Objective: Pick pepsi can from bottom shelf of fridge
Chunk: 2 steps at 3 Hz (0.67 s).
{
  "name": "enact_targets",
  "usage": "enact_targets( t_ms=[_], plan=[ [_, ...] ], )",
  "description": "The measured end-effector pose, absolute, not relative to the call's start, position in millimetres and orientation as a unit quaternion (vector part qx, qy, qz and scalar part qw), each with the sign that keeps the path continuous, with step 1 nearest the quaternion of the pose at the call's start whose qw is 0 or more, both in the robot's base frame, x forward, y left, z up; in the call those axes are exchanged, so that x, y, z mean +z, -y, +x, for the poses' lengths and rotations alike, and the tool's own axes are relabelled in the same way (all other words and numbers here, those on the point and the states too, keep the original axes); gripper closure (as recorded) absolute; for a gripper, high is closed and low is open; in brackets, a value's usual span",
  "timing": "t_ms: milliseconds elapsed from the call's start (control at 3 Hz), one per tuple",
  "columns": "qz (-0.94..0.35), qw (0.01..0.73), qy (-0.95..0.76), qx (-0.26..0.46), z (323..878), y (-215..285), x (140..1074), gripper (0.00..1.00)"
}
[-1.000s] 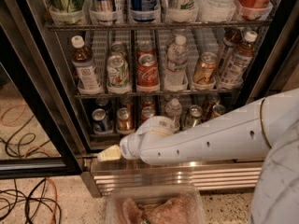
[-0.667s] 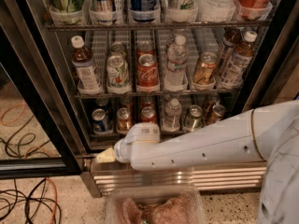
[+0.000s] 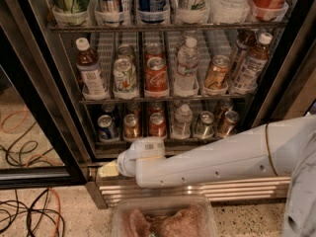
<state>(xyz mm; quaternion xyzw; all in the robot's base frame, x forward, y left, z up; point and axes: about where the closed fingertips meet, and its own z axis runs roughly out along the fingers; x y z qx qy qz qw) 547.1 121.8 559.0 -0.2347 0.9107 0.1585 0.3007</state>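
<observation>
The pepsi can [image 3: 105, 128], blue with a silver top, stands at the left end of the bottom shelf [image 3: 148, 141] of the fridge [image 3: 44, 107]. To its right on that shelf are a gold-brown can [image 3: 132, 127], a red can [image 3: 157, 125], a water bottle [image 3: 182, 121] and two more cans. My white arm reaches in from the right across the front of the steel base. My gripper [image 3: 107, 170] is at its left end, below the bottom shelf and just under the pepsi can, apart from it.
The middle shelf holds bottles and cans, among them a red Coca-Cola can [image 3: 156, 76]. The black door frame [image 3: 34, 132] stands at the left. Cables [image 3: 29, 216] lie on the floor at the left. A clear container [image 3: 163, 220] with pinkish contents sits at the bottom.
My arm has shifted a little to the left and down, so the gripper now sits lower in front of the steel base. The cans have not moved.
</observation>
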Motion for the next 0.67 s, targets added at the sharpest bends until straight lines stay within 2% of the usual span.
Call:
enact_targets(
  t_ms=[667],
  plan=[
    [-0.233,0.345,-0.9,0.126,532.2,-117.6,519.9,0.0]
  ],
)
